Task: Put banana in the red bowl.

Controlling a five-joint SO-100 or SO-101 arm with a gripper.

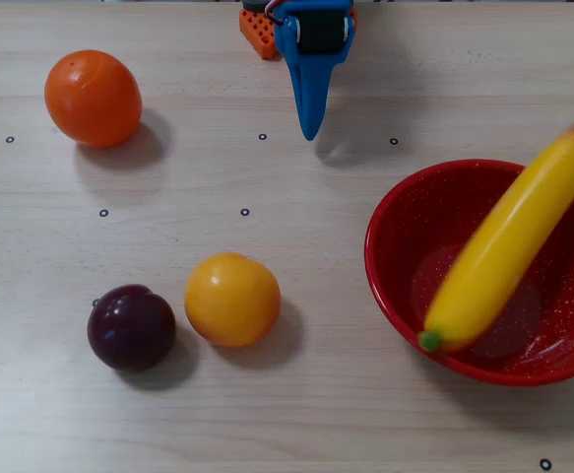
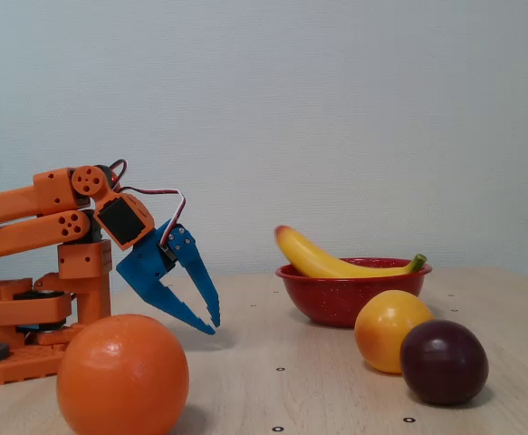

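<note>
The banana (image 1: 503, 246) lies in the red bowl (image 1: 395, 286), green stem low against the near rim and reddish end jutting over the far rim, so by my reading the placing is done and what remains is for the gripper (image 2: 205, 319) to stay folded back near the arm's base, well apart from the bowl. Its blue jaws hang empty and a little apart (plain in the fixed view, where both tips show). The overhead view shows only one blue finger, yet alone reveals how diagonally the banana spans the bowl.
</note>
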